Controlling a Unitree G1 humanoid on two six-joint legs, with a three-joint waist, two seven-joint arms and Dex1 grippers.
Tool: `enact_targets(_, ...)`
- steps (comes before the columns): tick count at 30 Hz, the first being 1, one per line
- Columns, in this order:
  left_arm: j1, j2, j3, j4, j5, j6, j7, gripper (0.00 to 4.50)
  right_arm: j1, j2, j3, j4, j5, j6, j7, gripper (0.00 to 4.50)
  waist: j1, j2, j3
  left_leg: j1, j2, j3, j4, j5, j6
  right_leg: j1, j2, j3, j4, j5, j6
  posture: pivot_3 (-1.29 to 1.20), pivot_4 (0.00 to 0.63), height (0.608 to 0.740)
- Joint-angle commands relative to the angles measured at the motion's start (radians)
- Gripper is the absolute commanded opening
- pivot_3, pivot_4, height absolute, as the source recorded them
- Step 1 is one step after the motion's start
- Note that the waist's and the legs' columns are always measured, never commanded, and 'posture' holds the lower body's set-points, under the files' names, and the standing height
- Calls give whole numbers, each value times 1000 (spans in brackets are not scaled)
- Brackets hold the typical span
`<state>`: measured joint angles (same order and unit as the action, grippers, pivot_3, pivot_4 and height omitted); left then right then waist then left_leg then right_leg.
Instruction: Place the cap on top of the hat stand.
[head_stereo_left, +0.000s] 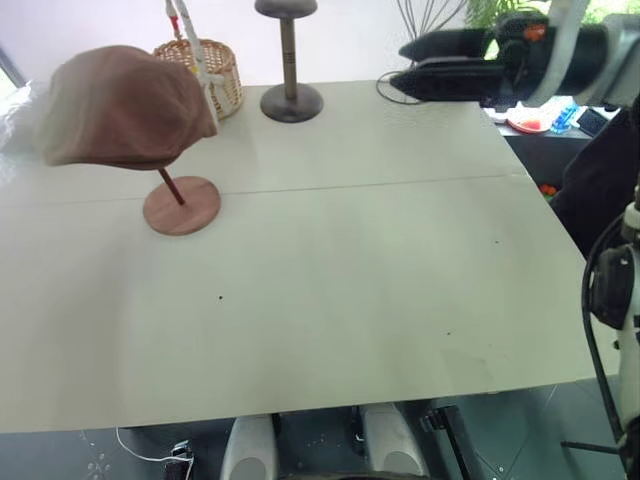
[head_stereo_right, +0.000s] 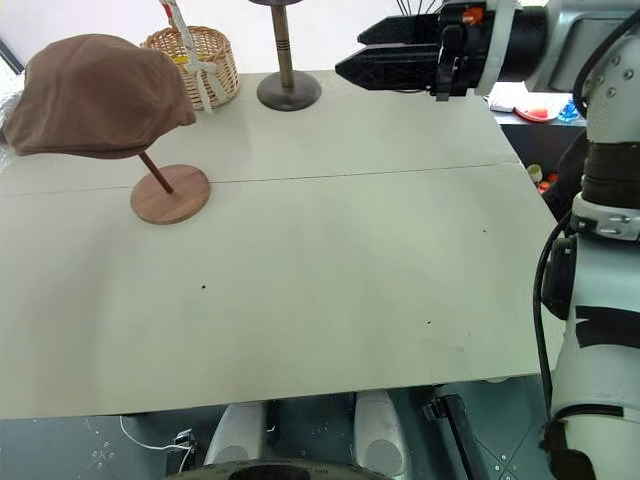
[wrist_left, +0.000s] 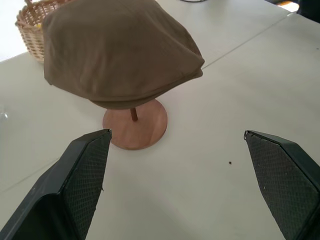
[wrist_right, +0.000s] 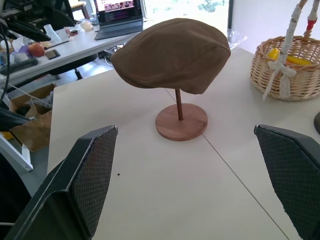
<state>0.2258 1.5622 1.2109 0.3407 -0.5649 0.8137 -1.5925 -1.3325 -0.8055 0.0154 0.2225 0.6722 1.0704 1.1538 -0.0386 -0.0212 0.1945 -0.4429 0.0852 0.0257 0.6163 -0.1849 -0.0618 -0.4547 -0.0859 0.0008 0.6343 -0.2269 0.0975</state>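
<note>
Now you have the cap (head_stereo_right: 95, 95) sitting on top of the hat stand (head_stereo_right: 170, 193), at the upper left of the head views, the stand's round base flat on the pale surface (head_stereo_right: 330, 270). Your left gripper (wrist_left: 175, 185) has its fingers spread wide, empty, with cap and stand ahead of it. Your right gripper (head_stereo_right: 385, 58), at the upper right, has its fingers wide apart too and holds nothing. A wicker basket (head_stereo_right: 205, 62) and a dark upright stand (head_stereo_right: 288, 88) stand along the top edge.
</note>
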Motion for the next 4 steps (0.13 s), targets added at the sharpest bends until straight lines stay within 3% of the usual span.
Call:
enact_targets(1,-32,56,14,82,49,-46,-22,4457,-14,-12,-40,-20,3,-20,6,4500,-6,0,0,0,0,0,0,0,0,-1,0,0,0,0,0,0,150,728)
enact_targets(4,-87,85,-19,116,44,-61,-22,4457,-7,-8,-45,-26,6,-20,3,4500,-7,-1,0,-1,0,0,-1,0,0,-2,0,0,0,0,0,0,150,728)
